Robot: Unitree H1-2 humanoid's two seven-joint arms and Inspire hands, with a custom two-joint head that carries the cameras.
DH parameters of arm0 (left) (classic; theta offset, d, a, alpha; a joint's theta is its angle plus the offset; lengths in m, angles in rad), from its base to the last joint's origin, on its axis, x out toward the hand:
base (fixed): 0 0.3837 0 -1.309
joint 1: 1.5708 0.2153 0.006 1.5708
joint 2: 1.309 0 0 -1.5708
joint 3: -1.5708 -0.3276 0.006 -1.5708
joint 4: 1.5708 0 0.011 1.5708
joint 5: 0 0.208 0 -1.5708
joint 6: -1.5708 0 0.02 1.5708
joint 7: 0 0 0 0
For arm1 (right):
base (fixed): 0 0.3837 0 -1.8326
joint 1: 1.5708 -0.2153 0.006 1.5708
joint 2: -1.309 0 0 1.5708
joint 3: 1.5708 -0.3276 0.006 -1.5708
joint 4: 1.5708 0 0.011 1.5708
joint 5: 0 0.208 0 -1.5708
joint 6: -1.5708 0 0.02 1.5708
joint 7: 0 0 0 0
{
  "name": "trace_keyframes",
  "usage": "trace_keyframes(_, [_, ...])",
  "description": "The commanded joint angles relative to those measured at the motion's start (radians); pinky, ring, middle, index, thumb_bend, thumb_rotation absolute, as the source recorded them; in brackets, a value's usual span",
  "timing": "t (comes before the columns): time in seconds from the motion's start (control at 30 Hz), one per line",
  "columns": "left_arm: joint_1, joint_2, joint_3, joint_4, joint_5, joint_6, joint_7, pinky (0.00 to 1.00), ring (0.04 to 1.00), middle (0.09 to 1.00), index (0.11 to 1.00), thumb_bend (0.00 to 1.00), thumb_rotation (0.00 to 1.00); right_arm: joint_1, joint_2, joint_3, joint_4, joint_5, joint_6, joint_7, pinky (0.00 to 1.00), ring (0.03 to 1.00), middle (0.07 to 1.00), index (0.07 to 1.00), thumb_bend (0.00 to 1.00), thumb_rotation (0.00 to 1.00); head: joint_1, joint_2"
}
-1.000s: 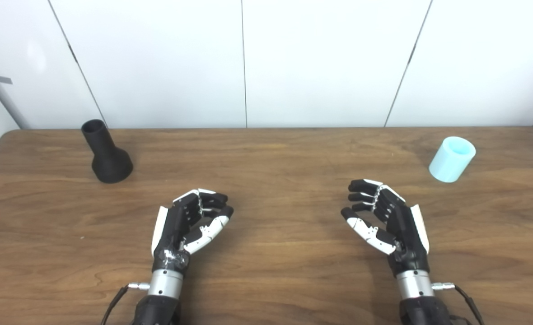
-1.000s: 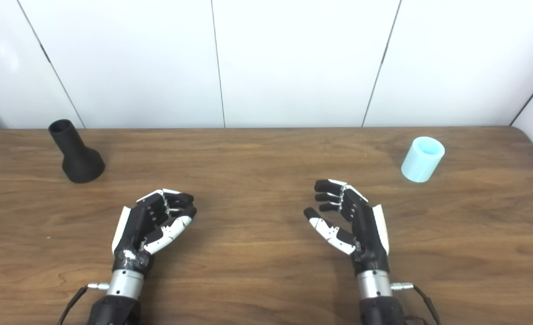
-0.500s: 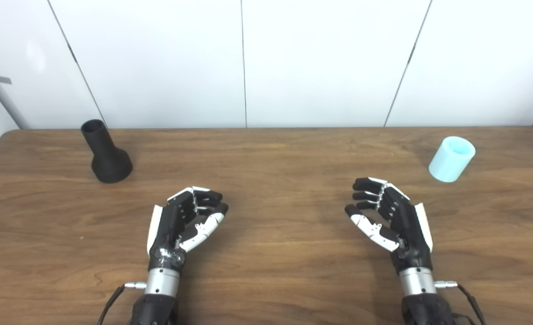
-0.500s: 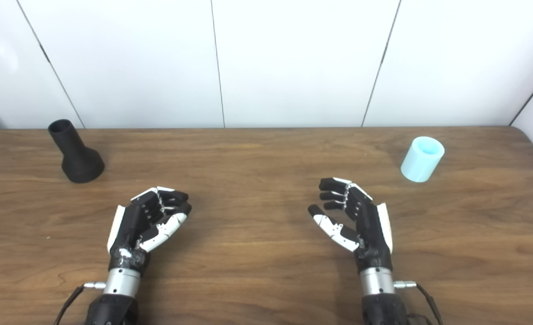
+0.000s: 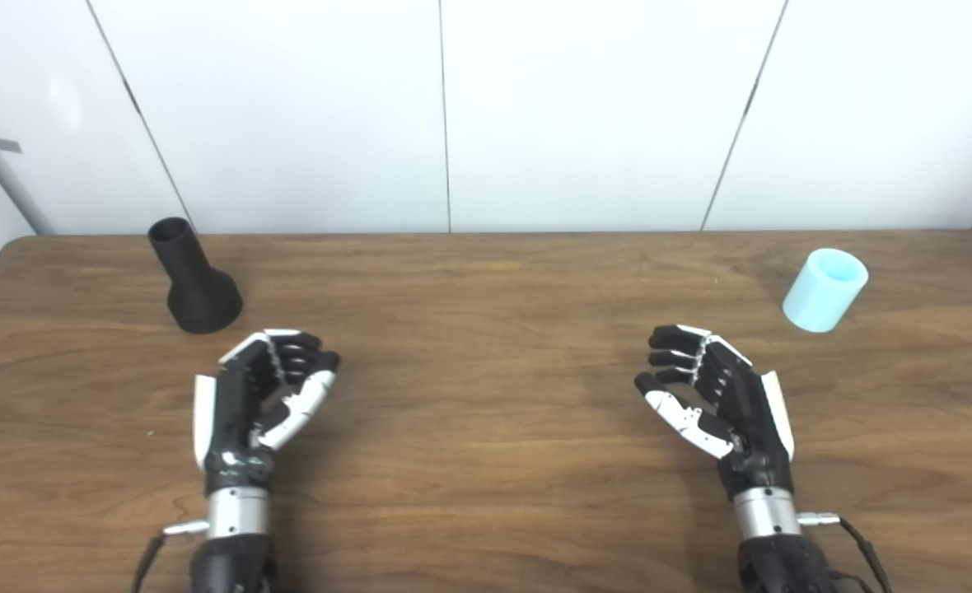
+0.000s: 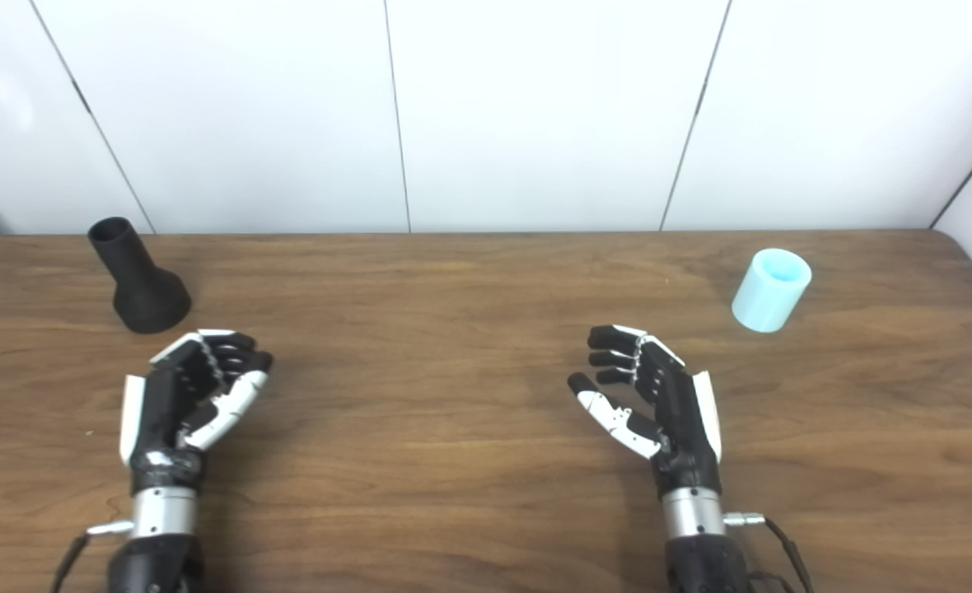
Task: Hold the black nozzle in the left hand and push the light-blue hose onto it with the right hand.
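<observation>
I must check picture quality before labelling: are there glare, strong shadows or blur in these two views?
Left eye view: a soft bright patch on the wall panel upper left, only faint shadows beside the left hand and right hand. Right eye view: even light, black nozzle and light-blue hose sharp enough, overall slightly soft, slight motion blur on the left hand and forearm.

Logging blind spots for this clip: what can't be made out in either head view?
- Black nozzle: bore depth, dark inside in both views.
- Light-blue hose: far wall and bottom end, hidden by its own body.
- Left hand and right hand: arms cut off by the bottom edge.
- Table: near edge out of frame.
</observation>
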Motion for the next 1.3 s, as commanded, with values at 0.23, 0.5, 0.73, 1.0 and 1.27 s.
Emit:
trace_keyframes(0.23, [-0.063, 0.040, 0.119, -0.025, 0.092, 0.061, 0.160, 0.51, 0.606, 0.647, 0.650, 0.75, 0.07, -0.036, -0.042, -0.020, 0.013, 0.084, -0.073, 0.032, 0.60, 0.654, 0.672, 0.643, 0.30, 0.03, 0.059, -0.019])
trace_keyframes(0.5, [-0.084, 0.049, 0.167, -0.042, 0.134, 0.165, 0.220, 0.54, 0.666, 0.705, 0.753, 0.83, 0.11, -0.048, -0.072, -0.044, 0.062, 0.077, -0.117, 0.023, 0.59, 0.657, 0.672, 0.645, 0.29, 0.02, 0.180, -0.045])
trace_keyframes(0.73, [-0.107, 0.088, 0.116, -0.035, 0.236, 0.295, 0.203, 0.71, 0.798, 0.828, 0.875, 0.89, 0.20, -0.071, -0.105, -0.067, 0.115, 0.115, -0.138, 0.050, 0.63, 0.686, 0.698, 0.667, 0.26, 0.00, 0.292, -0.069])
trace_keyframes(1.0, [-0.169, 0.142, 0.053, 0.003, 0.264, 0.460, 0.131, 0.77, 0.880, 0.931, 0.972, 0.99, 0.29, -0.090, -0.134, -0.077, 0.149, 0.179, -0.149, 0.085, 0.61, 0.680, 0.692, 0.661, 0.28, 0.13, 0.412, -0.106])
trace_keyframes(1.27, [-0.249, 0.178, 0.065, 0.135, 0.156, 0.474, 0.070, 0.87, 0.949, 0.984, 0.975, 1.00, 0.33, -0.115, -0.142, -0.083, 0.195, 0.191, -0.188, 0.098, 0.47, 0.580, 0.607, 0.571, 0.45, 0.43, 0.442, -0.129])
